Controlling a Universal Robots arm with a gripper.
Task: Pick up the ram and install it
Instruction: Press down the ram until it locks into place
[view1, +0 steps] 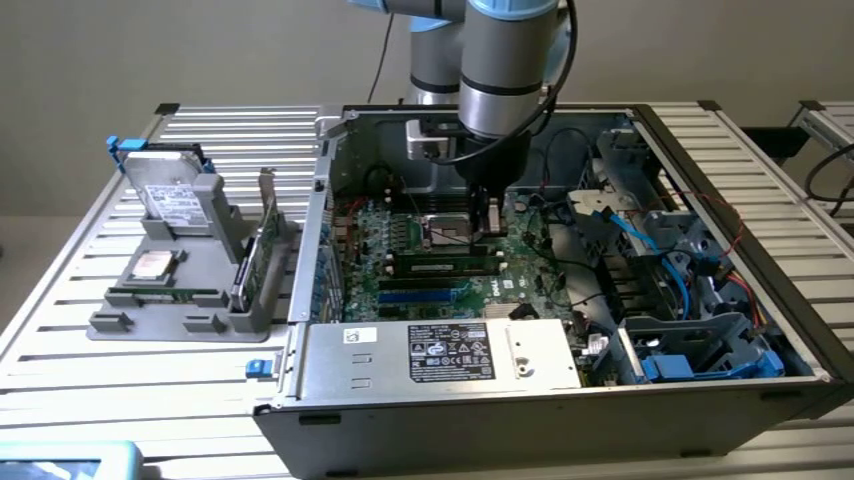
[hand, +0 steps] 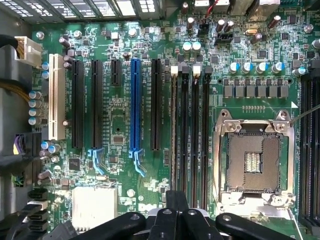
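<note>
The ram (view1: 447, 266), a long green stick with black chips, stands on edge in one of the black memory slots on the motherboard inside the open computer case (view1: 694, 150). In the wrist view its thin top edge (hand: 174, 130) runs along the memory slot nearest the long expansion slots. My gripper (view1: 491, 228) hangs from the arm just above the board, at the far end of those memory slots. The black fingers (hand: 176, 210) are shut together with nothing between them, over the end of the ram's slot.
The open processor socket (hand: 252, 162) lies beside the memory slots. The power supply (view1: 441, 350) fills the case's near side, with blue cables (view1: 641, 230) at the exterior view's right. A grey holder (view1: 174, 322) outside the case carries a hard drive (view1: 174, 195), a bracketed green card (view1: 267, 250), a silver chip (view1: 151, 265) and a thin green stick (view1: 160, 296).
</note>
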